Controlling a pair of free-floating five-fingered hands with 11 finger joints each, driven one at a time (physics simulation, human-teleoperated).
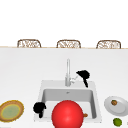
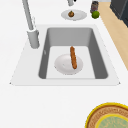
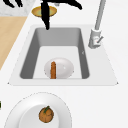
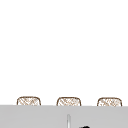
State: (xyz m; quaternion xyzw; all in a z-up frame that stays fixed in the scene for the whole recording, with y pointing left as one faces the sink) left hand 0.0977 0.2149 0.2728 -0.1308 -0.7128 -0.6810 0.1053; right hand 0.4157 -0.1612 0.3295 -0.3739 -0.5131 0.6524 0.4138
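Front view: a white bench holds a steel sink (image 1: 41, 86) with a tall tap (image 1: 67, 72); the right robot hand (image 1: 83, 74) hangs high and well away from the tap's lever (image 1: 73, 80), open, one finger pointing down, gripping nothing; the left robot hand (image 1: 39, 108) floats at the sink's front left corner, and whether it is open or closed cannot be told; a big red ball (image 1: 67, 114) covers the basin's front; a yellow plate (image 1: 11, 110) lies far left, a white plate (image 1: 121, 106) with a brown fruit (image 1: 114, 102) and a lime (image 1: 117, 122) far right.

Left side view: a small white dish (image 2: 62, 66) in the basin carries a brown sausage (image 2: 73, 57); a jar (image 2: 94, 6) stands near the lime.

Right side view: the right robot hand is high above the basin's far end; the lever looks untouched, so nothing seems begun.

Upper view: three wicker chairs (image 4: 68, 101) line the bench's far side.
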